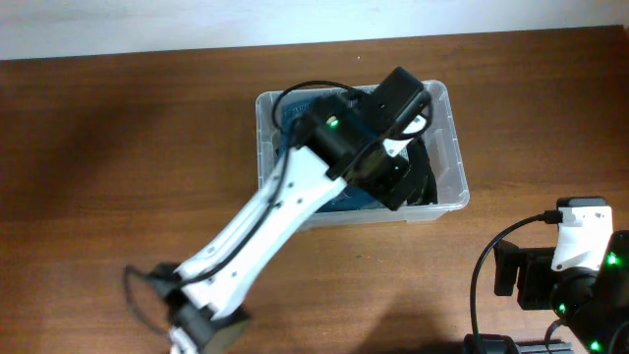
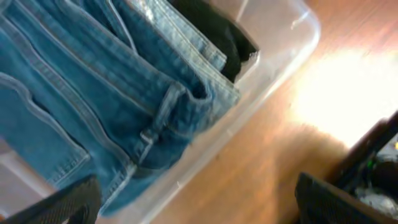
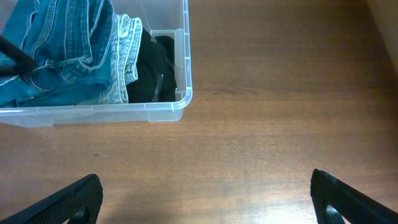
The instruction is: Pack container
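The left gripper point(image 2: 196, 190) hangs over the container point(image 1: 456, 147), jaws spread wide and holding nothing, with folded jeans point(image 2: 112, 93) directly beneath. The container sits toward the far edge of the table point(image 1: 118, 147), its long axis running left to right and a black garment point(image 3: 152, 74) at its right end. The right gripper point(image 3: 205, 196), likewise parted and empty, sits well apart at the near right, so the left arm is nearer.

Brown wooden table point(image 1: 118, 147) carrying one clear bin.
The wood-grain top fills nearly the whole overhead frame, and its far edge runs along the top. The see-through plastic container point(image 1: 459, 147) stands flat on it, just right of centre in the upper half. In the right wrist view the container's rounded corner rests on the wood at upper left. The left wrist view shows a bright glare on the wood at right.
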Controlling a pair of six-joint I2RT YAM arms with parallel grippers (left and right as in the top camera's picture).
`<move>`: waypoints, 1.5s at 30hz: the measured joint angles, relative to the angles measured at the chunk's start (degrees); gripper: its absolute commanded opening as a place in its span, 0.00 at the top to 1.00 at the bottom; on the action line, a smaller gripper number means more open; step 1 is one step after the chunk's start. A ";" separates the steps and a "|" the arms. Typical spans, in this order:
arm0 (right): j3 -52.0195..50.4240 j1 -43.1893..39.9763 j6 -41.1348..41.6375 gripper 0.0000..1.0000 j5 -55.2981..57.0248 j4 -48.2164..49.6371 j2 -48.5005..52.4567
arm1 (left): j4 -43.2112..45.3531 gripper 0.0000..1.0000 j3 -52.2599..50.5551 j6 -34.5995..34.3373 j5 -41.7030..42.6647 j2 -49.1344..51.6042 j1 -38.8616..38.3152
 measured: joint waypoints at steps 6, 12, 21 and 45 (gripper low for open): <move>0.00 0.00 0.02 0.02 0.02 0.00 0.00 | 5.81 0.01 -18.71 0.83 -0.70 -16.33 1.51; 0.00 0.00 0.04 0.02 0.00 0.00 0.00 | 9.90 0.01 -35.28 1.05 -2.05 -30.91 3.13; 0.00 0.00 0.04 0.02 0.02 0.04 0.00 | 30.71 0.01 -65.05 1.46 1.88 -54.42 15.98; 0.00 0.00 0.07 0.02 0.00 0.02 0.00 | 55.89 0.01 -104.96 1.88 5.57 -88.30 38.49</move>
